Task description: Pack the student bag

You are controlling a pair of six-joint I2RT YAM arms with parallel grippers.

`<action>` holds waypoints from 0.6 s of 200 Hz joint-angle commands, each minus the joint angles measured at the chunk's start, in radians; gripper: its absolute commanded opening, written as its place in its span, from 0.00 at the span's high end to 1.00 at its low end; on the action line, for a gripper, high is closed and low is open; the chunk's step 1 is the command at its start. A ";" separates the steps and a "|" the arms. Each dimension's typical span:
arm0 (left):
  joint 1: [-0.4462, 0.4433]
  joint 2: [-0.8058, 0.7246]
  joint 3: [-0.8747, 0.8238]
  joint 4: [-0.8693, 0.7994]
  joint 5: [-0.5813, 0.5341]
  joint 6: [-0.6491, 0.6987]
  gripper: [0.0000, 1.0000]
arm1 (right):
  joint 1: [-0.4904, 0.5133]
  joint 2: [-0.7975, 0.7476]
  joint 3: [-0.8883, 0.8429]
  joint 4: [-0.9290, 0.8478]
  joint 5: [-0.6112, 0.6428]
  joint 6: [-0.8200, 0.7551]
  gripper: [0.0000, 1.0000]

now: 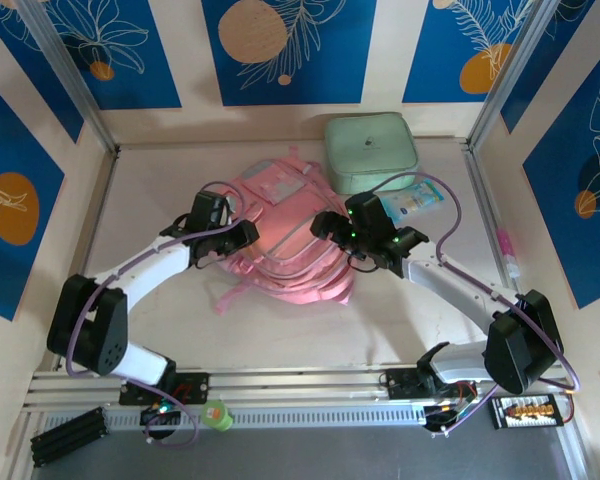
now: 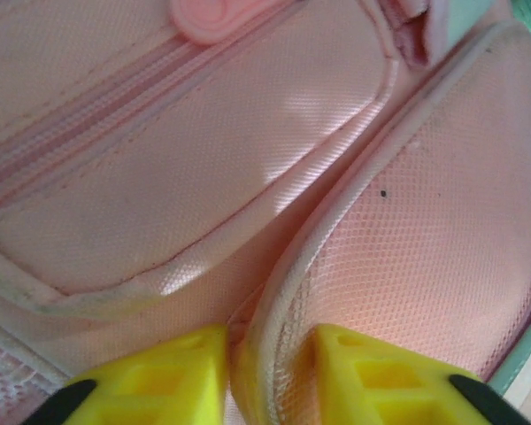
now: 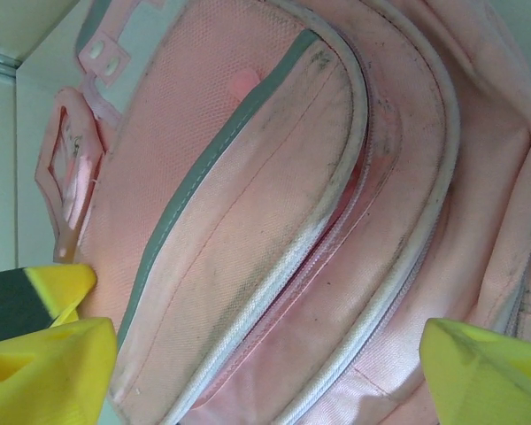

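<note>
Pink backpack [image 1: 285,215] flat at mid worktop [image 1: 310,330], btwn both arms; mint case [image 1: 372,150] just beyond its far right side. L end effector [image 2: 270,359] at backpack's left side: I see yellow fingers [image 2: 168,372] nearly together, closing on piped edge [image 2: 283,292] of fabric. R end effector [image 3: 265,363] over backpack's right side, fingers spread wide, gripping nothing.

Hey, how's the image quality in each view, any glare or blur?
Top external: evenly lit, student bag sharp. Left wrist: bright sheen on the fabric, left gripper soft-edged. Right wrist: bag seams crisp, right gripper blurred at the bottom corners.
</note>
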 commanded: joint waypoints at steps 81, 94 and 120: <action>0.016 -0.077 -0.057 0.282 0.034 -0.235 1.00 | 0.197 0.105 0.202 -0.112 0.133 -0.140 0.23; 0.032 -0.105 -0.092 0.310 -0.015 -0.282 1.00 | 0.251 0.145 0.240 -0.124 0.146 -0.154 0.24; 0.077 -0.183 -0.203 0.376 -0.108 -0.402 1.00 | 0.321 0.224 0.317 -0.133 0.132 -0.188 0.29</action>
